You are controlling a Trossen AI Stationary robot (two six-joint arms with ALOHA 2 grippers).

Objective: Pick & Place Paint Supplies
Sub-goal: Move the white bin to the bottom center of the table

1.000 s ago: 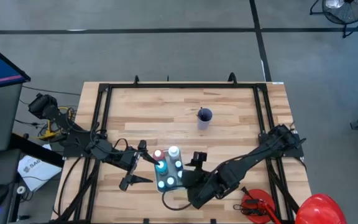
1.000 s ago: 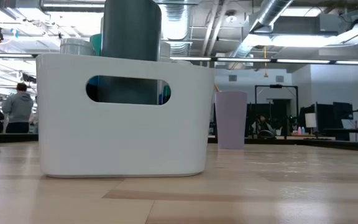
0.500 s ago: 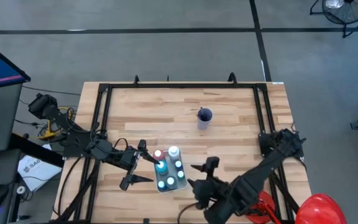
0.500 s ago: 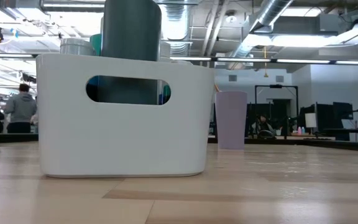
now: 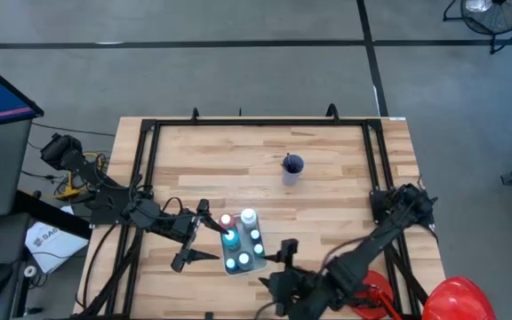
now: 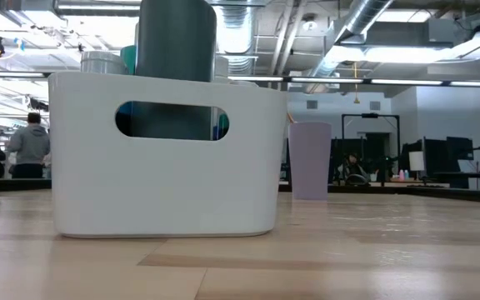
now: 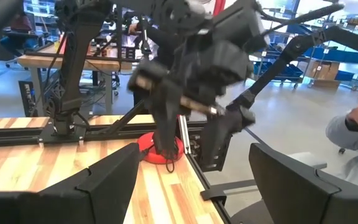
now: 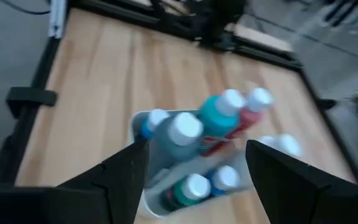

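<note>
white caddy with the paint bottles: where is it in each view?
High view: white caddy near the table's front edge, between both arms.
Low view: caddy wall fills left-centre, close to the camera.
Left wrist view: not in it.
Right wrist view: caddy rim at centre, bottles standing inside.
Shared landmark: the purple cup, behind the caddy in the low view.

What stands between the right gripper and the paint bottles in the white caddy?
Nothing visible. The right gripper is open, just off the white caddy; its wrist view looks straight onto the paint bottles with only bare table between.
</note>
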